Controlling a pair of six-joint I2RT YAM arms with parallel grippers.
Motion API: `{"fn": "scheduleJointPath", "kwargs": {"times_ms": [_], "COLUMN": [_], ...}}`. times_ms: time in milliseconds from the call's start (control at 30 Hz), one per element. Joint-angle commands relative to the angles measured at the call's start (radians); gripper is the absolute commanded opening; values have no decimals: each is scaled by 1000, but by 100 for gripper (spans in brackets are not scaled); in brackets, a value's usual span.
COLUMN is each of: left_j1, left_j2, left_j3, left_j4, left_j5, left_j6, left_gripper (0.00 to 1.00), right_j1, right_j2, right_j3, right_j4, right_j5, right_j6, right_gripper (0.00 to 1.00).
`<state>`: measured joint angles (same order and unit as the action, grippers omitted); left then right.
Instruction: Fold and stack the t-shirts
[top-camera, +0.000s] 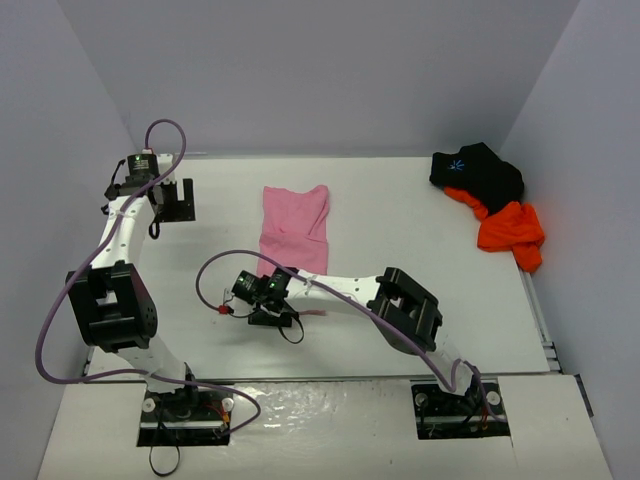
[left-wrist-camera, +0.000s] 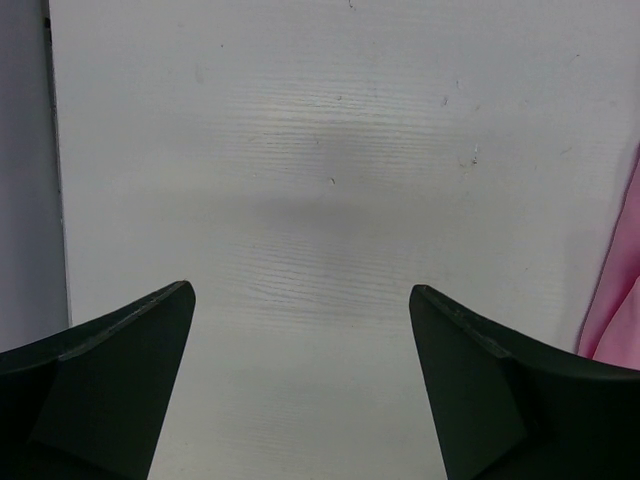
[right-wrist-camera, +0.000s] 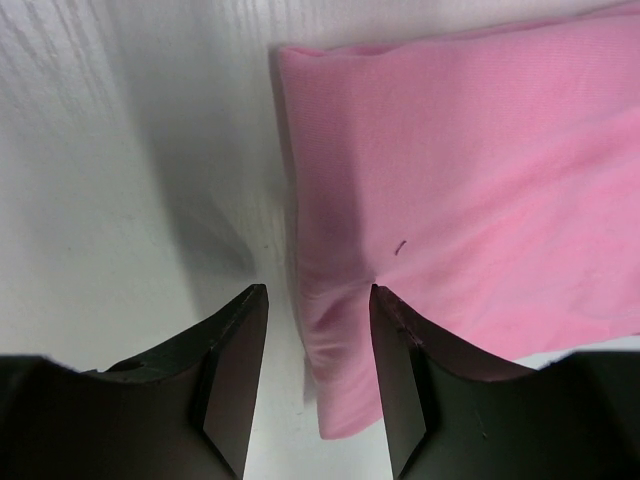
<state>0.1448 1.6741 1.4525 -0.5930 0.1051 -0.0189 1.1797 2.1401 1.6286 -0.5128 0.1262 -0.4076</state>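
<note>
- A white table (top-camera: 400, 220) is sitting inside pale grey walls, seen from above, with two white and black robot arms rising from its near edge.
- The pink t-shirt (top-camera: 295, 228) is lying near the middle of the table, folded into a long strip running from far to near.
- The black t-shirt (top-camera: 478, 172), with its small light-blue starburst print facing up, is lying crumpled in the far right corner.
- The orange t-shirt (top-camera: 512, 232) is lying bunched just in front of the black one, touching it, close to the right wall.
- The right gripper (top-camera: 268, 312) is reaching across to the near end of the pink t-shirt (right-wrist-camera: 470, 180).
- In the right wrist view, the right gripper (right-wrist-camera: 318, 300) is standing with its jaws partly apart, straddling the shirt's left edge: rumpled pink cloth is filling most of the gap, and a sliver of bare table is showing beside the left finger (right-wrist-camera: 235, 370).
- The left gripper (top-camera: 178, 205) is hovering at the far left, well apart from the pink shirt.
- In the left wrist view, the left gripper (left-wrist-camera: 300, 290) is holding its jaws wide apart over bare table, gripping nothing, with a sliver of the pink t-shirt (left-wrist-camera: 615, 300) showing at the right edge.
</note>
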Motion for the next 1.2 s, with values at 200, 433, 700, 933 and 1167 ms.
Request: {"fn": "scheduleJointPath", "kwargs": {"times_ms": [200,433,700,933,1167], "left_j1": [7,7,7,8,9], "left_j2": [-21,-8,11,14,-1], "left_j3": [34,42,51,51,42], "left_j4": [41,42,44,48,50], "left_j5": [10,12,14,17,15], "left_j6": [-5,3,2,-1,2], "left_gripper": [87,87,87,87,87], "right_j1": [-14,-32,-71,-67,12], "right_j2": [-35,1,37,27,-89], "right_j3": [4,17,41,28,12], "right_j4": [21,18,8,-13,-44], "right_j5": [15,-30,-60,-85,-72], "right_j6": [15,13,15,10,10], "right_gripper": [41,21,21,0,0]}}
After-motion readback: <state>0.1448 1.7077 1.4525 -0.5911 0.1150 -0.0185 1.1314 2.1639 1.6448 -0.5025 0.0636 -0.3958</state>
